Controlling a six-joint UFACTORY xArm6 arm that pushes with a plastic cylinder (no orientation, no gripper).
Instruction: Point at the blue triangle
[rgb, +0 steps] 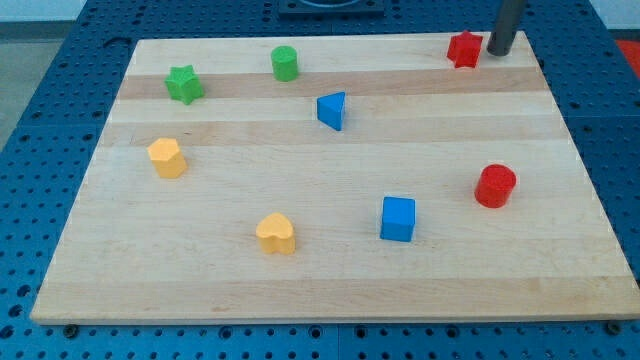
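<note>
End effector tip (498, 50) beside red star (464, 48) (top right) — blue triangle (332, 110) well apart

Two red blocks (464, 48), two green (285, 63), two blue (332, 110), two yellow (167, 157).

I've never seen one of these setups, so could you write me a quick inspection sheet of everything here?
Surface: wooden board, flat, on a blue perforated table.
Job's things: blue triangle, upper middle of the board, untouched.
Clutter: red star, green cylinder, green star, two yellow blocks, blue cube, red cylinder.
End effector: none, only a dark rod; my tip sits just right of the red star, far from the blue triangle.
Cables: nothing seen.
Surroundings: dark base at the view's top.
</note>
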